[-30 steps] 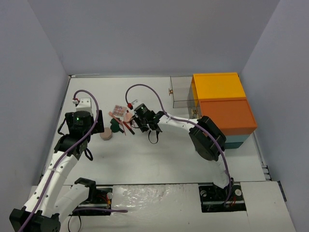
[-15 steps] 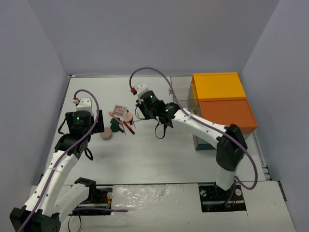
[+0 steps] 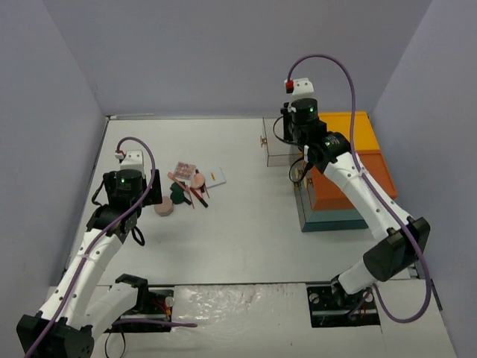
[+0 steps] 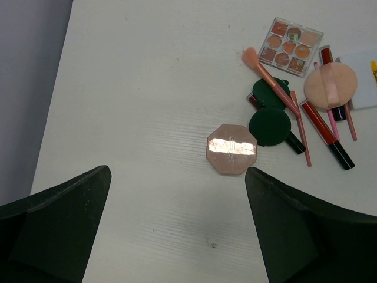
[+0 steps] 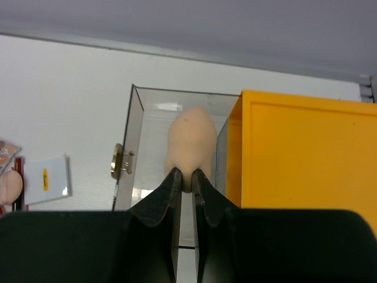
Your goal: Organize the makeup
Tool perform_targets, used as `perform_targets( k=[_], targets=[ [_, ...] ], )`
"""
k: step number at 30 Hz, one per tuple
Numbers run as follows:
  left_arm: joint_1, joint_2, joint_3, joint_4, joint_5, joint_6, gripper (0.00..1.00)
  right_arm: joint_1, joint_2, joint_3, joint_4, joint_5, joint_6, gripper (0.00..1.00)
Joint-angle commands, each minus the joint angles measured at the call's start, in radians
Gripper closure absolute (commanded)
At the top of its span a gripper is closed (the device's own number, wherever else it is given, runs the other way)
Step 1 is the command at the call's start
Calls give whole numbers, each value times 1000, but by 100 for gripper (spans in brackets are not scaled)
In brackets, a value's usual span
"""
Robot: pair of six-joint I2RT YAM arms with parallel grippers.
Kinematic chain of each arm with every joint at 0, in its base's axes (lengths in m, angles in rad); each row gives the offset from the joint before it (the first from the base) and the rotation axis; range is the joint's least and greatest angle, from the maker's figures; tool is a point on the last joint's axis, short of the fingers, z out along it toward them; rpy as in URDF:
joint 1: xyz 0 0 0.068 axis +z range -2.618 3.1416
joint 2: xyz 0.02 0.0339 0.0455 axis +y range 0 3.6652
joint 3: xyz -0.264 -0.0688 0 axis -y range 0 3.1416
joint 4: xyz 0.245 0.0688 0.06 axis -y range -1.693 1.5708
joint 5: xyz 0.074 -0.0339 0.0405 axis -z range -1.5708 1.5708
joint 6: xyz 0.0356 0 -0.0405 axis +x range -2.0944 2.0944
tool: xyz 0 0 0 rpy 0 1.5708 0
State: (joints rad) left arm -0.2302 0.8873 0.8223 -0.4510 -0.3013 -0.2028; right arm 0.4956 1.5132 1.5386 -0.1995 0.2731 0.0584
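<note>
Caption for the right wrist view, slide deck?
Right pincer grips a peach makeup sponge over the open clear drawer beside the yellow box.

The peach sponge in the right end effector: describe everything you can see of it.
The peach sponge is egg-shaped, smooth and matte, and looks like soft foam. The right end effector pinches its near end between shut fingertips, so the rounded bulk points away from the wrist camera. It is held over the clear drawer that juts out beside the yellow box. Whether it touches the drawer cannot be told; only the fingertips are seen touching it.
</note>
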Motion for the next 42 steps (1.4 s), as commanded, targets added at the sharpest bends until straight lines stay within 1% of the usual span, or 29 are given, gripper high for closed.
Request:
perform_targets(
  k=[1, 2, 4, 5, 6, 8, 12, 17, 21, 25, 29, 34, 42],
  targets=[
    [-6, 6, 32, 55, 3, -10, 3, -77, 33, -28, -3, -134, 84, 92],
    [-6, 7, 32, 56, 2, -10, 3, -86, 42, -25, -3, -149, 84, 86],
    [-6, 9, 32, 58, 3, -11, 3, -89, 54, -9, -4, -165, 75, 72],
    [-6, 9, 32, 58, 4, -12, 3, -89, 58, 3, -4, -171, 69, 67],
    [-6, 9, 32, 58, 4, -11, 3, -89, 58, 19, -4, -182, 64, 65],
    [-6, 7, 32, 58, 4, -10, 3, -87, 64, 49, -5, -208, 57, 54],
    [-6, 8, 34, 58, 1, -9, 3, -66, 75, 111, -9, -258, 36, 44],
    [-6, 7, 34, 58, -2, -8, 3, 45, 105, 172, -10, -269, -1, 42],
    [-6, 8, 34, 57, -11, -7, 3, 162, 203, 236, -11, -327, -13, 44],
    [-6, -4, 32, 51, -22, -7, 3, 272, 336, 288, -5, -305, -5, 45],
    [-6, -24, 24, 51, -51, -1, 3, 307, 467, 345, -1, -313, 19, 45],
    [-6, -37, 17, 51, -73, 0, 3, 323, 617, 397, 13, -292, 16, 45],
    [-6, -26, 17, 50, -79, -1, 3, 328, 755, 434, 56, -276, 21, 44]
  ],
)
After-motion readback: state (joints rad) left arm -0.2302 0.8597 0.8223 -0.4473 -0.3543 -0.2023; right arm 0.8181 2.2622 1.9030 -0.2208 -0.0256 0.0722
